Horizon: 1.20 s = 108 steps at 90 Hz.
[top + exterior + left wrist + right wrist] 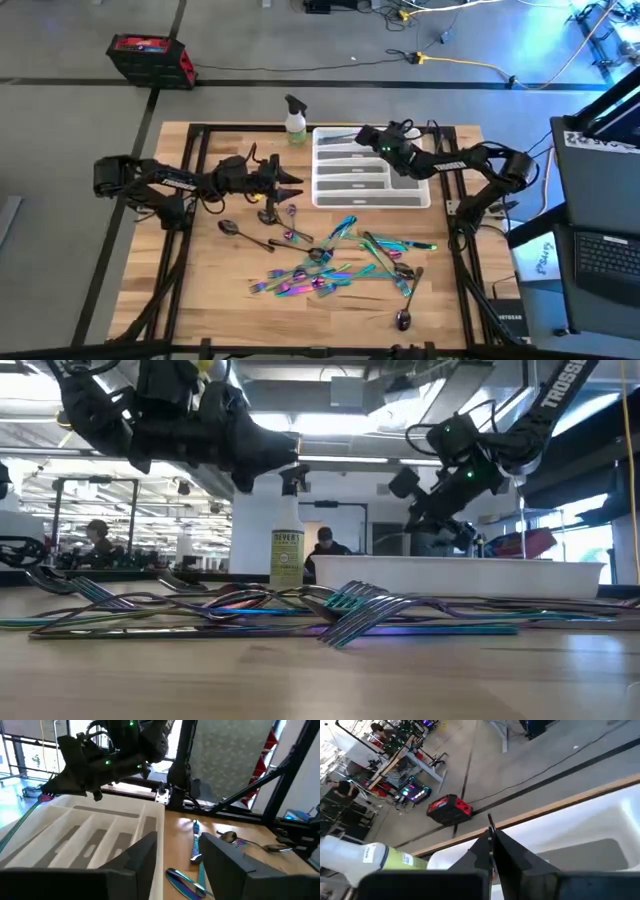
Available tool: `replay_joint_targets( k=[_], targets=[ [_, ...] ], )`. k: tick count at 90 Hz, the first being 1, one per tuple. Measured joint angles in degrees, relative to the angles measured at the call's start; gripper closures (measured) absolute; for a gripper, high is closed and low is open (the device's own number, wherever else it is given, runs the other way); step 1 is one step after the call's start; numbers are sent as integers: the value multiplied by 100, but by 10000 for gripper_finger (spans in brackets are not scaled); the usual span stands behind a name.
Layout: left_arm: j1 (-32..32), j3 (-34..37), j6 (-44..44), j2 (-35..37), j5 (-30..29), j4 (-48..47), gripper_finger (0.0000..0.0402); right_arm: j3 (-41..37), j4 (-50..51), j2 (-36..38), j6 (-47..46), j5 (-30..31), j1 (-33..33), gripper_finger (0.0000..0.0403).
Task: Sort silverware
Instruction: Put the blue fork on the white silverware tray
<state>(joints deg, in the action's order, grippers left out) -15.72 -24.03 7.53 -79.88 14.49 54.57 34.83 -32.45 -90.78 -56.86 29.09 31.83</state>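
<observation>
Currently the silverware (335,262) is lying scattered on the surface's near middle. The left tool (283,183), released and empty, is being held nearer it; the right tool (362,135), clenched on a piece of silverware, is hovering over the far tray (420,196).

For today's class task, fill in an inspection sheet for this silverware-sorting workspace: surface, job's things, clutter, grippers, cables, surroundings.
Surface: wooden table on a dark frame.
Job's things: silverware scattered loose over the table's near half; white tray at the far side, no piece seen in its compartments.
Clutter: spray bottle upright beside the tray.
Grippers: left gripper open, empty, raised beside the tray; right gripper shut on a piece of silverware, raised over the tray's far end.
Cables: yellow cable on the floor beyond the table.
Surroundings: red box on the floor; laptop at the right; people in the room behind.
</observation>
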Motion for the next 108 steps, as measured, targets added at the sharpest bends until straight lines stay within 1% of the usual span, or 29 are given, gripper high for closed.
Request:
replay_joint_targets(
  k=[10, 23, 29, 46, 58, 66, 72, 83, 93, 108],
  targets=[
    [-1, 0, 17, 0, 3, 15, 263, 104, 181, -2, 32, 87, 1, 403],
    [-1, 0, -1, 0, 41, -2, 263, 668, 1162, -37, 338, 183, -44, 403],
    [-1, 0, -10, 0, 40, 7, 263, 914, 1487, -52, 525, 284, -45, 403],
    [-1, 0, -44, 0, 42, 4, 263, 1475, 2402, -73, 776, 285, -31, 403],
    [-1, 0, -73, 0, 40, 5, 263, 1721, 2503, -306, 801, 113, -31, 403],
    [-1, 0, -148, 0, 40, 7, 263, 1843, 2507, -597, 653, 38, -31, 403],
    [-1, 0, -153, 0, 41, 2, 263, 2009, 2457, -817, 579, -130, -9, 403],
    [-1, -2, -142, 0, 183, 0, 263, 2196, 2459, -1144, 467, -222, -11, 403],
    [22, -2, -39, -1, 245, -3, 263, 2203, 2521, -1241, 442, -320, -20, 402],
    [103, -2, -44, -2, 246, -69, 263, 2210, 2745, -1259, 605, -268, -22, 401]
  ],
)
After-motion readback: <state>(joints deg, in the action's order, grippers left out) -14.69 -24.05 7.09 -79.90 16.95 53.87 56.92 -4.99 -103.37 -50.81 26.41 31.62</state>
